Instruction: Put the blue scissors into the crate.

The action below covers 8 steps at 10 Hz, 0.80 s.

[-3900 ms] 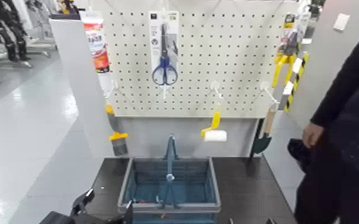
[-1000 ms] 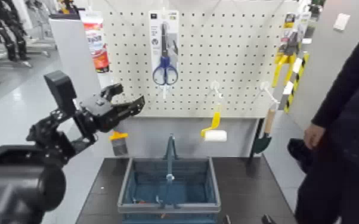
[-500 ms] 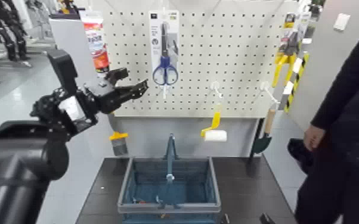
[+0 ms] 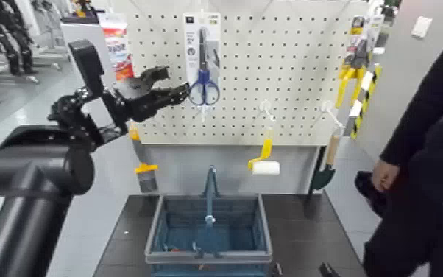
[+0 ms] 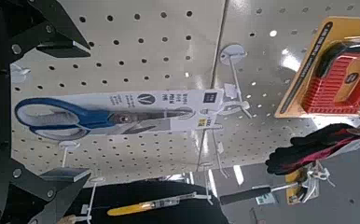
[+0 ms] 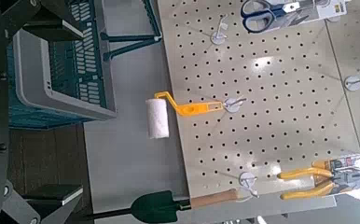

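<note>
My left gripper [image 4: 167, 87] is partly open, just beside the blue scissors [image 4: 203, 86] hanging near the pegboard's [image 4: 291, 74] top edge. Crate [image 4: 208, 254] sits on the desk [image 4: 302, 228] below. My right gripper is open.

head view looks forward and down from high up at pegboard [image 4: 268, 66] and crate [image 4: 208, 228], left wrist view sits close to pegboard facing scissors [image 5: 103, 114], right wrist view farther back, sharing pegboard, crate, scissors
</note>
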Motion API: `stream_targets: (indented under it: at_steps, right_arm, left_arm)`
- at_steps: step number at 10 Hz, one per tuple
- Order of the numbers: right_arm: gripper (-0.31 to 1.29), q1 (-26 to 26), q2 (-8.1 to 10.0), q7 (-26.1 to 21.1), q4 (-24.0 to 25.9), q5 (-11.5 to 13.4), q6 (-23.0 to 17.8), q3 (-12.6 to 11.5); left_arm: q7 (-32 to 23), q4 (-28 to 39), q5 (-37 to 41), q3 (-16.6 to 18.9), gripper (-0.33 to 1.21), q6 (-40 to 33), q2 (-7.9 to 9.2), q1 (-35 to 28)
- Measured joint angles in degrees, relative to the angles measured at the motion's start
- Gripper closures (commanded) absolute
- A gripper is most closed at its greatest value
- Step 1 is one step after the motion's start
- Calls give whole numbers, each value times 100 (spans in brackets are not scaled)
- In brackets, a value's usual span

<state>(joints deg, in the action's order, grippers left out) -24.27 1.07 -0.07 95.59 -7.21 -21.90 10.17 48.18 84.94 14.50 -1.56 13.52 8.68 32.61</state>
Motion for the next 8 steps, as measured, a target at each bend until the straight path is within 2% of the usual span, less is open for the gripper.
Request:
stream_targets:
  at_steps: [8]
  right_arm:
    - [15, 61, 14, 61, -29, -39, 11, 36]
  left_arm:
    - [323, -1278, 146, -518, 39, -397, 117, 1009]
